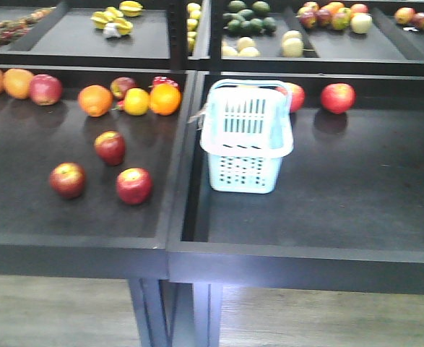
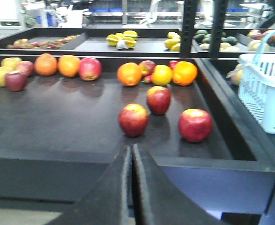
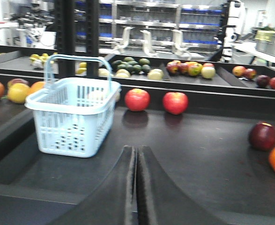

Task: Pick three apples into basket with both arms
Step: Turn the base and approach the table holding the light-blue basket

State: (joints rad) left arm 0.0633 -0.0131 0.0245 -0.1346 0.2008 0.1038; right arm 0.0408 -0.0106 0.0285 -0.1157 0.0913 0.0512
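0/3 so far: three dark red apples [image 1: 110, 147] all loose in the left tray [image 1: 24, 210], pale blue basket [image 1: 244, 137] in the right tray [image 1: 356, 195] looks empty, left gripper [image 2: 130, 149] and right gripper [image 3: 135, 149] both pinched closed, holding nothing, all three picks left to do

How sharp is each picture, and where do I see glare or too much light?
Exterior front-facing view: soft all over, the basket rim washed out white. Left wrist view: the left gripper blurred up close, top-left background blown out. Right wrist view: the right gripper blurred, basket fairly clear.
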